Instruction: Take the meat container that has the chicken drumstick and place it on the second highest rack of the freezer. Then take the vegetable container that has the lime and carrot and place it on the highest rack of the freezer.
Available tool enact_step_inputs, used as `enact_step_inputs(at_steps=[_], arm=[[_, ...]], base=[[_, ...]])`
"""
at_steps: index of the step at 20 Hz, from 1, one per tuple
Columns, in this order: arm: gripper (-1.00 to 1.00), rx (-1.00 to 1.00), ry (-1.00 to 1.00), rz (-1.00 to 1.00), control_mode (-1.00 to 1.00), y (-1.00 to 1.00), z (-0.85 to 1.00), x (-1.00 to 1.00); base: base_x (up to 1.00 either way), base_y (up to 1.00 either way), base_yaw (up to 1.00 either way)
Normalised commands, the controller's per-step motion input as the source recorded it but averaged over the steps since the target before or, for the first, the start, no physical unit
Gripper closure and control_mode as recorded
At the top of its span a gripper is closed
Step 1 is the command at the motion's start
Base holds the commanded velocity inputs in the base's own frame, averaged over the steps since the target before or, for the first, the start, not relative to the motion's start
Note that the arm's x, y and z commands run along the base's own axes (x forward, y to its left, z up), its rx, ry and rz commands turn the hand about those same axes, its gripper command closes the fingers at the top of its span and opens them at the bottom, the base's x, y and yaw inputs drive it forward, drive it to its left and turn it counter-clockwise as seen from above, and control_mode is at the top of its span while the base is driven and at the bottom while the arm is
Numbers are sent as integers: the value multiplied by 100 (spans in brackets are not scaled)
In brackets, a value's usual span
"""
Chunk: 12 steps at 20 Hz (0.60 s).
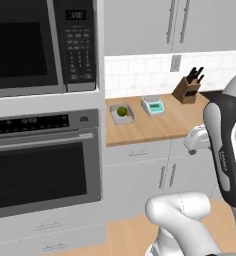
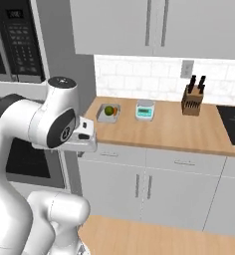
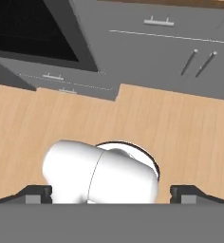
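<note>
A small grey vegetable container [image 1: 122, 114] sits on the wooden bench [image 1: 155, 125], just left of the teal-topped scale [image 1: 153, 105], and holds the round dark-green lime [image 1: 122, 111] with a sliver of orange, the carrot [image 2: 104, 110], at its right side (too little shows to tell which way the carrot runs). The container's long axis runs from the bench's front edge toward the tiled wall. The gripper [image 3: 111, 193] points down at the wood floor [image 3: 180, 128], well apart from the container, its jaws spread wide and holding nothing.

The counter [image 2: 169, 132] has lots of bare wood along its front edge. A tray with the lime [image 1: 122, 111], a scale [image 1: 153, 105] and a knife block [image 1: 186, 91] stand along the back edge.
</note>
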Motion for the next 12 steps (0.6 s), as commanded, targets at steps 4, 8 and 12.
enact_step_inputs(at_steps=[4, 8, 12], arm=[[-100, 0, 0, 0, 100, 0, 0, 0], [-100, 0, 0, 0, 100, 0, 0, 0], [-100, 0, 0, 1, -100, 0, 0, 0]], base=[[78, -43, 0], [25, -21, 0], [1, -2, 0]])
